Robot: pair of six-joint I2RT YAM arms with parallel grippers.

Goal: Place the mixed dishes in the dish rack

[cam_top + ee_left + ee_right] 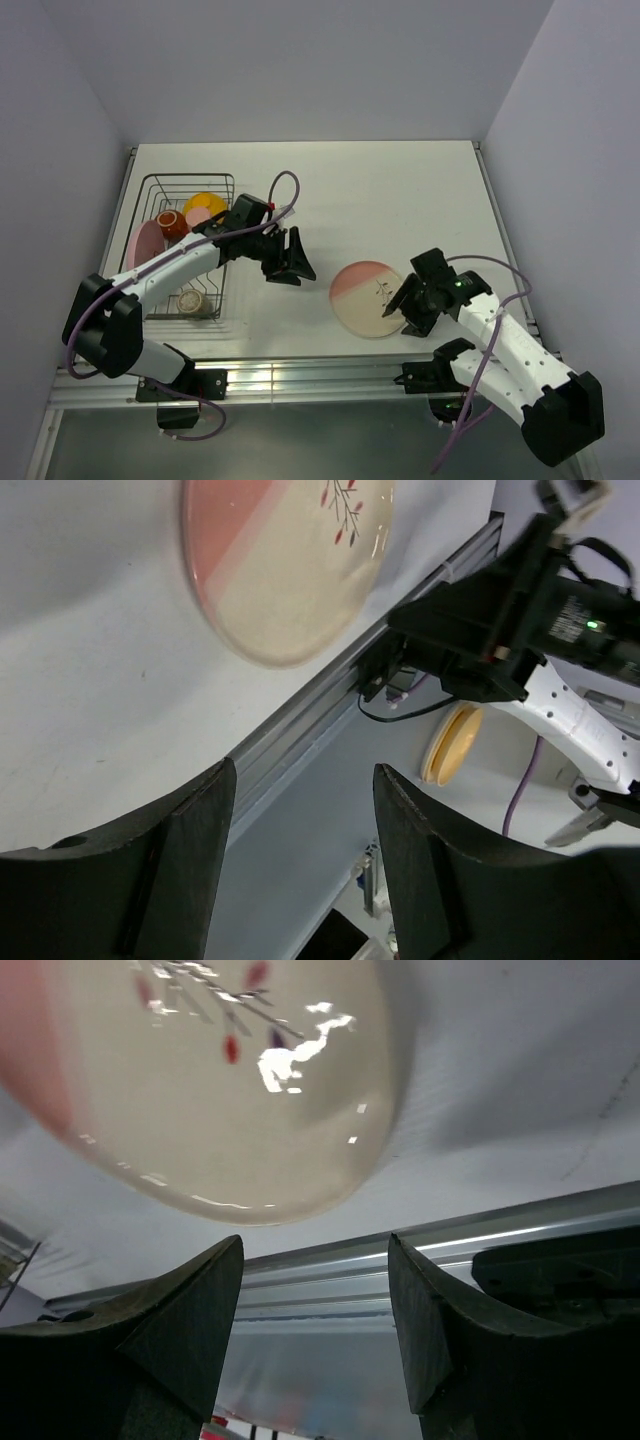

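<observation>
The table fills my overhead view, and the dish rack sits at its far left. The pink-and-cream plate lies flat on the bare top near the front edge, well apart from the rack, and it is the only dish I can see outside it.

Inside the rack, the pink plate leans along the left side. The orange-yellow bowl and the dark red-brown cup sit beside it toward the far end. The speckled beige cup is at the near end.

I have 2 tools out. The left gripper hangs between rack and plate, jaws spread and empty. The right gripper is at the plate's right rim, jaws also spread, with the rim just beyond the tips and nothing pinched.

I judge this to be the last load, at the plate pickup. Next I need 1 finger under a flat-lying rim, which is awkward. Then I carry the plate left, or hand it over, and slot it on edge into the wires.
</observation>
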